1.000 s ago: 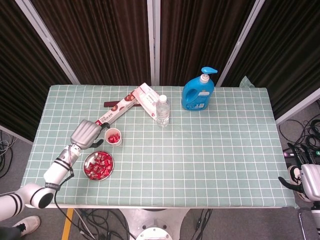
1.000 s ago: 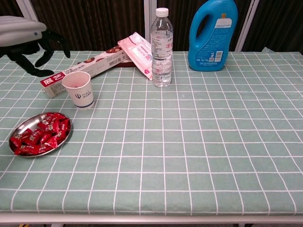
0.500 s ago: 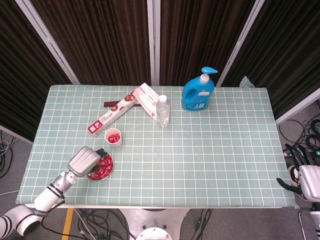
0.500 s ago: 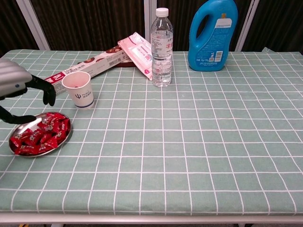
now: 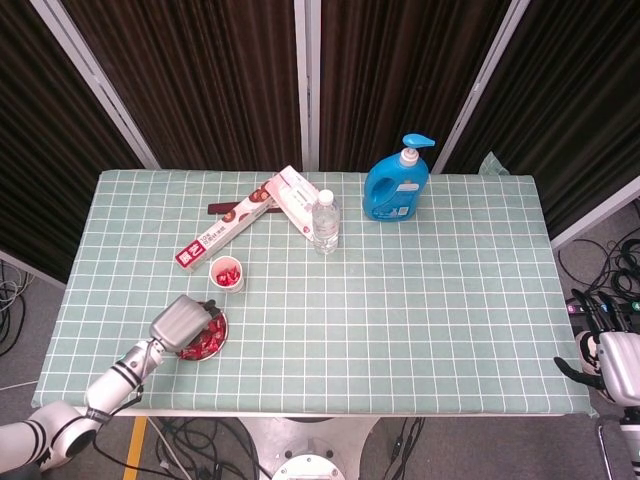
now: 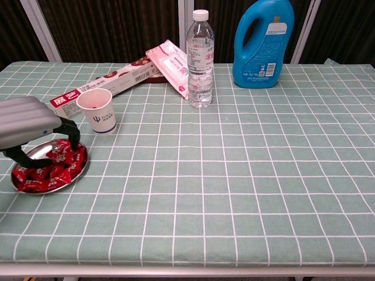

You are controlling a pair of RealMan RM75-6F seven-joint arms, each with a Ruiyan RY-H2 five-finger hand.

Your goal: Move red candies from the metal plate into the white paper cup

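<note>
The metal plate [image 6: 36, 151] with a heap of red candies [image 6: 51, 171] sits near the table's front left edge, also seen as the plate [image 5: 222, 334] in the head view. Just behind it stands the white paper cup [image 6: 98, 110]; the head view shows red candies inside the cup [image 5: 227, 273]. My left hand [image 6: 29, 125] hovers over the plate's left half, its dark fingers [image 6: 71, 133] reaching down to the candies, thumb apart, nothing visibly pinched. The left hand [image 5: 180, 322] covers part of the plate from above. My right hand [image 5: 618, 364] hangs off the table's right side, holding nothing.
Behind the cup lie a long red-and-white box [image 6: 108, 82] and a pink wipes pack [image 6: 171, 64]. A water bottle [image 6: 200, 58] stands mid-table at the back, with a blue detergent bottle [image 6: 263, 44] to its right.
My left hand has come from beside the cup down and forward onto the plate, and its fingers now dip to the candies. The right hand has not moved.
</note>
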